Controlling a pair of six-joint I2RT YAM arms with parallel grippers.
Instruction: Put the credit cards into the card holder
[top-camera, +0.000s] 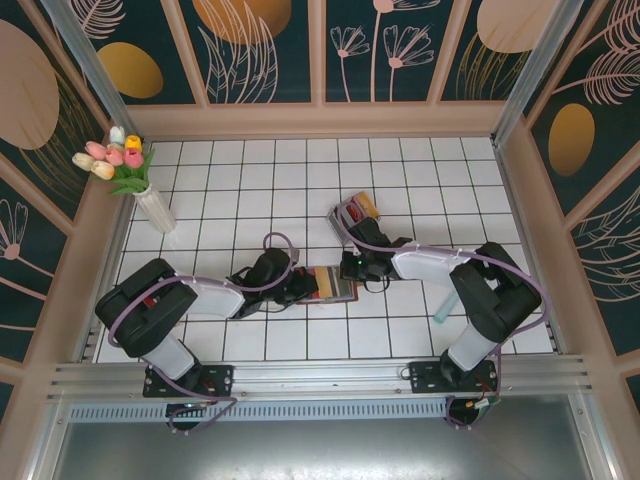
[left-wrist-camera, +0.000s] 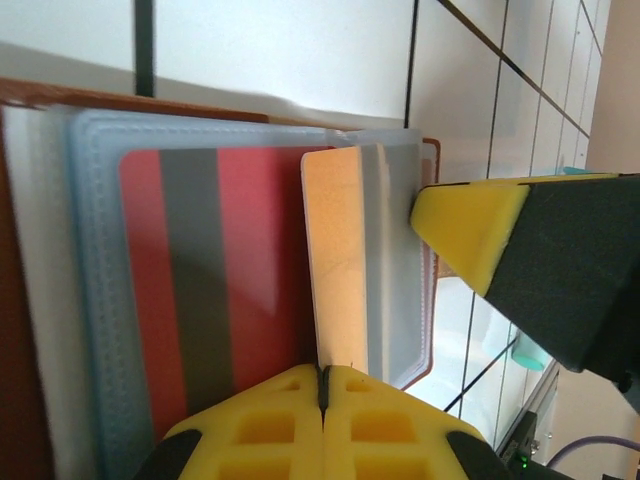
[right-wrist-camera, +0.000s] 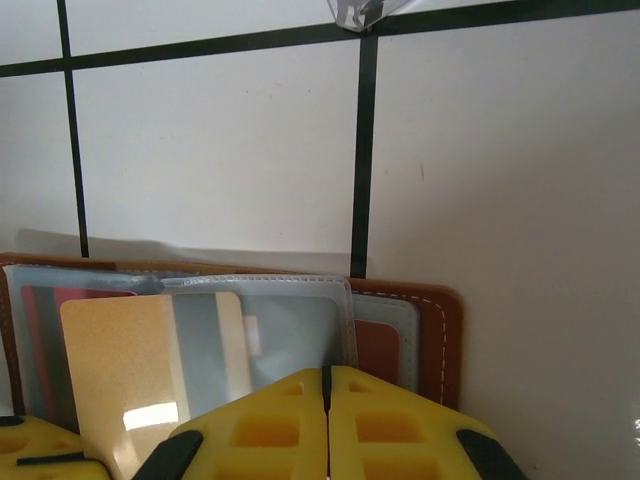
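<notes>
Brown leather folding card holder (top-camera: 336, 285): open flat on the white tiled desk (top-camera: 230, 190), between the two claws. Clear plastic sleeves (right-wrist-camera: 300, 320) face up; stitched brown rim (right-wrist-camera: 447, 335) shows at one end.
Tan-orange plastic credit card (left-wrist-camera: 338, 260): on top of the clear sleeves, grey stripe along one side. Not seated; cannot tell whether an edge has entered a pocket.
Red credit card (left-wrist-camera: 200, 270): grey-striped, already behind a clear sleeve.
Left claw (left-wrist-camera: 322, 375): yellow pads together, set against the near edge of the tan-orange card. Cannot tell whether pinching or merely pushing.
Right claw (right-wrist-camera: 326, 375): pads together, nothing between them. In the left wrist view, tip touching the sleeve just beside the card's far side.
Pale grey tray (top-camera: 357, 210): holds more coloured cards, on the desk beyond the holder, apart from it.
Step in hand, as judged: working the tan-orange card into a sleeve.
Risk, card riding over: edge may skate across the sleeve mouth instead of under it if the mouth stays flat.
Risk, holder sliding: a sideways push may drag the light wallet across the smooth tiles unless pinned.
Risk, contact: claws very close; further advance by either could knock the other or bend the card.
White vase of tulips (top-camera: 152, 205): well apart at far left; no hazard.
</notes>
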